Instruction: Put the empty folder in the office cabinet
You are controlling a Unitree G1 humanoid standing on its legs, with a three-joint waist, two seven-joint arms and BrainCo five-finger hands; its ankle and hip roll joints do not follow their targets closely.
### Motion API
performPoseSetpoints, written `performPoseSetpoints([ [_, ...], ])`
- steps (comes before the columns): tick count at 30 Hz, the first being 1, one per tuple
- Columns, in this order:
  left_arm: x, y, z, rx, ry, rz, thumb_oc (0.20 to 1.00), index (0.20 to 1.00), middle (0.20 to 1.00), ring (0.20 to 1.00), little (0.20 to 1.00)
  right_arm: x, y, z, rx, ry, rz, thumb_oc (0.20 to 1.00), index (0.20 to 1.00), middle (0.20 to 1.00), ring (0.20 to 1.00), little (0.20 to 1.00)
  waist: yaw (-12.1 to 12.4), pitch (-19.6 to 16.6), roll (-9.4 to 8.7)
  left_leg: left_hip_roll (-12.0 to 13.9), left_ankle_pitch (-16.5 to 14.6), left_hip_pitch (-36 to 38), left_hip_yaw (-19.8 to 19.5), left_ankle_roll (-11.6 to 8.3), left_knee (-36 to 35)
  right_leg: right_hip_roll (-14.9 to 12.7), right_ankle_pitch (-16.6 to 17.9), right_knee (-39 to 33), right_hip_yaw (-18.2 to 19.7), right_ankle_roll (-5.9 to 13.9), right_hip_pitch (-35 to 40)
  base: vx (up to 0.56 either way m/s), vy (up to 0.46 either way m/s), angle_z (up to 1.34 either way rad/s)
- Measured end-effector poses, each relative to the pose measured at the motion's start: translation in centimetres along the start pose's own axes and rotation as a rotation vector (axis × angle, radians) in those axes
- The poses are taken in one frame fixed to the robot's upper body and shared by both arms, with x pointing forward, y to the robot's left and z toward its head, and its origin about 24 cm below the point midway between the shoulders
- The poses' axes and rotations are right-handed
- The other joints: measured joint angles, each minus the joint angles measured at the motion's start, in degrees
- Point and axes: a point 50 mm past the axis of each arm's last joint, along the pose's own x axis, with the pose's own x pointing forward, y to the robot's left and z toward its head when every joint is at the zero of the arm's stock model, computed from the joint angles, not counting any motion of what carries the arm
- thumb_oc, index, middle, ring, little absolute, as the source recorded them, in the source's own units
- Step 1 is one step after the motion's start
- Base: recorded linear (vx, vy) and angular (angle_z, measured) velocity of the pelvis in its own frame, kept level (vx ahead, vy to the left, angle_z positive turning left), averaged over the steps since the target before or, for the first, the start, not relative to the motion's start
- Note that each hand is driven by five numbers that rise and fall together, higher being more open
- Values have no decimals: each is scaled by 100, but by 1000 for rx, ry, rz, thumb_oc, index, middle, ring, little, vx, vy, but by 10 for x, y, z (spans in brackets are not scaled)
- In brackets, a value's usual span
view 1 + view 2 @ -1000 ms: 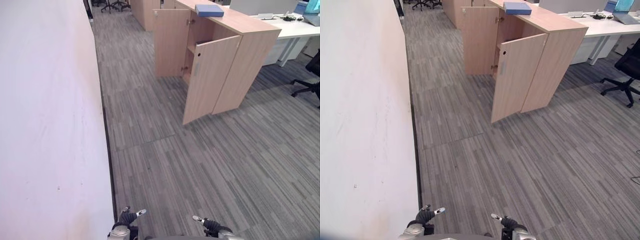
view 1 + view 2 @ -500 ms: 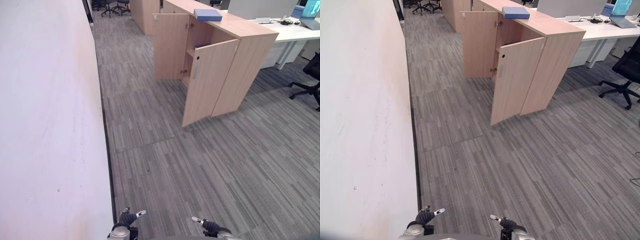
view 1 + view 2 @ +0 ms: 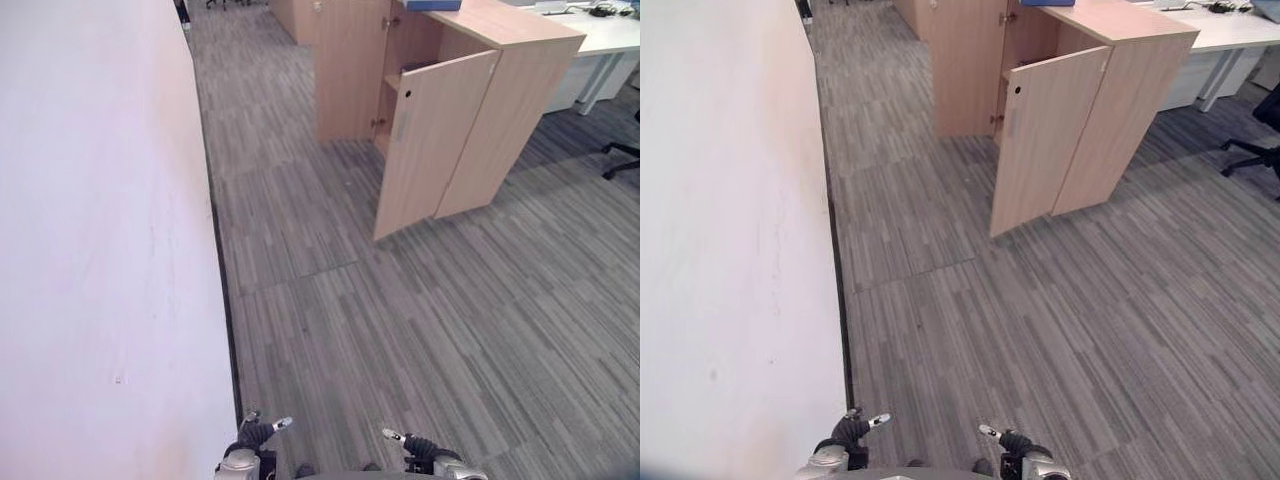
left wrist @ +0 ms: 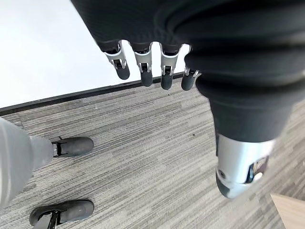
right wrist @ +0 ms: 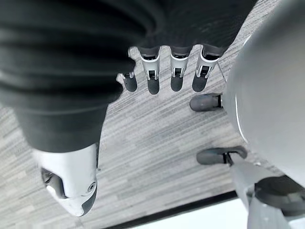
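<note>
I see a blue folder (image 3: 433, 4) lying flat on top of the office cabinet (image 3: 520, 90), right at the far edge of my head views, so just a strip of it shows. I cannot tell from here if it is empty.

The cabinet is light wood and stands far ahead of me, on my right side. Both of its doors are swung open. The near door (image 3: 432, 142) has a small dark hole near its top corner. The far door (image 3: 350, 70) stands behind it. Between them I can see a shelf (image 3: 396, 82) inside.

A white counter (image 3: 610, 30) stands just behind the cabinet. Part of a black office chair (image 3: 1258, 130) sits on the right, near it.

The floor is grey striped carpet (image 3: 400, 320). A long white wall (image 3: 100, 240) runs along my left side.

My left hand (image 3: 256, 432) hangs low by the wall. Its fingers (image 4: 143, 71) are straight and hold nothing. My right hand (image 3: 1008, 440) hangs low too, with loose fingers (image 5: 175, 76) and nothing in it. Both hands are well apart from the cabinet.
</note>
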Motion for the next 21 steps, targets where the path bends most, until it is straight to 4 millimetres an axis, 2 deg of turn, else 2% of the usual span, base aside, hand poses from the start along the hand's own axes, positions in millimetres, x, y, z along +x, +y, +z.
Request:
performPoseSetpoints([
  [2, 0, 0, 1, 0, -2, 0, 1000, 1000, 1000, 1000, 1000, 0, 1, 1, -1, -2, 8, 1000, 1000, 1000, 1000, 1000, 9, 37, -20, -1, 2, -11, -83, -75, 113, 6, -62, 32, -134, -14, 95, 55, -136, 44],
  [3, 3, 2, 14, -1, -36, 5, 1000, 1000, 1000, 1000, 1000, 1, 8, 12, -7, -27, 32, 1000, 1000, 1000, 1000, 1000, 72, 246, -292, -91, -124, -724, 23, -374, 1477, -77, -329, 405, -288, -151, -91, 47, -139, 68],
  [4, 5, 7, 21, -22, -50, 21, 1000, 1000, 1000, 1000, 1000, 2, 15, 21, -10, -46, 49, 1000, 1000, 1000, 1000, 1000, 132, 371, -453, -57, -82, -1293, 262, -546, 2573, -166, -432, 566, -361, -216, -140, 73, -106, 66],
  [5, 5, 7, 21, -33, -47, 26, 1000, 1000, 1000, 1000, 1000, 2, 16, 24, -11, -51, 51, 1000, 1000, 1000, 1000, 1000, 165, 415, -507, 11, 105, -1652, 367, -819, 3235, -158, -465, 632, -399, -289, -115, 176, -96, 37],
  [6, 5, 8, 16, -54, -33, 29, 1000, 1000, 1000, 1000, 1000, 2, 18, 26, -12, -52, 55, 1000, 1000, 1000, 1000, 1000, 201, 478, -495, 93, 102, -1899, 431, -867, 3642, -131, -490, 626, -402, -334, -8, 219, -47, 17],
  [7, 3, 6, 8, -80, -10, 31, 1000, 1000, 1000, 1000, 1000, 2, 16, 24, -11, -47, 50, 1000, 1000, 1000, 1000, 1000, 219, 483, -478, 169, -93, -1960, 567, -711, 3472, -98, -486, 522, -410, -341, 79, 229, -9, 11],
  [8, 2, 7, 5, -96, -5, 37, 1000, 1000, 1000, 1000, 1000, 2, 15, 22, -10, -41, 47, 1000, 1000, 1000, 1000, 1000, 228, 481, -494, 168, -148, -1880, 611, -611, 2840, -77, -482, 421, -429, -333, 143, 126, 9, 10],
  [9, 2, 7, 4, -112, -1, 41, 1000, 1000, 1000, 1000, 1000, 2, 13, 20, -9, -36, 42, 1000, 1000, 1000, 1000, 1000, 222, 486, -475, 170, -107, -1762, 577, -583, 2126, -36, -454, 358, -451, -309, 209, 127, 10, 10],
  [11, 0, 6, -2, -113, 17, 42, 1000, 1000, 1000, 1000, 1000, 2, 8, 14, -8, -21, 32, 1000, 1000, 1000, 1000, 1000, 235, 529, -308, 231, -75, -1524, 395, -575, 1043, 138, -384, 172, -523, -330, 545, 219, 17, 4],
  [13, 0, 6, -3, -113, 20, 42, 1000, 1000, 1000, 1000, 1000, 1, 7, 10, -6, -7, 30, 1000, 1000, 1000, 1000, 1000, 229, 529, -281, 245, -11, -1497, 383, -606, 583, 206, -403, 30, -526, -319, 682, 190, 22, 1],
  [15, 1, 5, 1, -116, 7, 44, 1000, 1000, 1000, 1000, 1000, 1, 7, 6, -6, 8, 30, 1000, 1000, 1000, 1000, 1000, 283, 594, -308, 272, 68, -1605, 308, -567, 362, 241, -443, 33, -525, -369, 808, 226, 37, -8],
  [17, 1, 6, 2, -120, 1, 51, 1000, 1000, 1000, 1000, 1000, 1, 6, 4, -8, 18, 32, 1000, 1000, 1000, 1000, 1000, 310, 608, -335, 285, 104, -1599, 327, -551, 387, 231, -605, 34, -485, -286, 1058, 355, 87, -17],
  [19, 0, 9, -4, -135, 9, 63, 1000, 1000, 1000, 1000, 1000, 1, 6, 2, -8, 23, 35, 1000, 1000, 1000, 1000, 1000, 348, 580, -291, 264, 68, -1294, 454, -444, 402, 202, -804, 32, -404, -159, 1293, 270, 102, -22],
  [20, 0, 11, -6, -151, 13, 77, 1000, 1000, 1000, 1000, 1000, 1, 7, -3, -4, 29, 38, 1000, 1000, 1000, 1000, 1000, 316, 536, -394, 166, 458, -1201, 463, -273, 412, 124, -953, 52, -357, -13, 1450, 333, 160, -14],
  [21, 1, 17, -6, -150, 11, 96, 1000, 1000, 1000, 1000, 1000, 1, 9, -3, -3, 28, 44, 1000, 1000, 1000, 1000, 1000, 354, 515, -473, 101, 595, -1140, 509, -196, 439, 2, -990, 70, -350, 34, 1502, 419, 203, -20],
])
